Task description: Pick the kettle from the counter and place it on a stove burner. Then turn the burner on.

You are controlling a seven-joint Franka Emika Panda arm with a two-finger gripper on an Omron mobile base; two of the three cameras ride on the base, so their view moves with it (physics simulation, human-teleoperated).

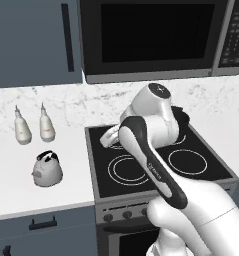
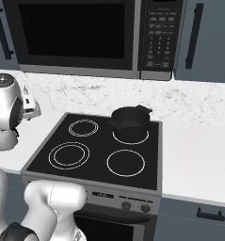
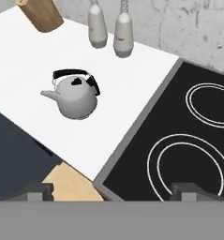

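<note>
The kettle (image 1: 47, 169) is sitting upright on the white marble-look table (image 1: 21, 195) to the left of the cooktop (image 1: 151, 165), well apart from the tool (image 3: 111, 190), its black handle arching over the dome and its short spout pointing away from the stove. From the hand camera the kettle (image 3: 74, 95) is lying up and to the left of the two dark fingertips (image 3: 37, 191), which are standing far apart at the bottom edge, so the tool is gaping wide and holding nothing. Two slim white bottles (image 1: 33, 125) are standing side by side behind the kettle, near the wall, and a light wooden block (image 3: 40, 14) is showing at the far corner of the table beyond them. The stove burner (image 1: 125, 170), the large double ring at the front left of the black glass, is lying bare and just across the cooktop's edge from the kettle; in the hand view it (image 3: 190, 164) is sitting right above the right fingertip. A wide black pot (image 2: 130, 123) is resting on the rear right ring. The white arm (image 1: 151, 150) is reaching up over the cooktop, hiding part of the rear rings in the left base view. A row of knobs (image 1: 127, 215) is running along the stove's front panel, and a dark microwave (image 2: 85, 35) is hanging above.
</note>
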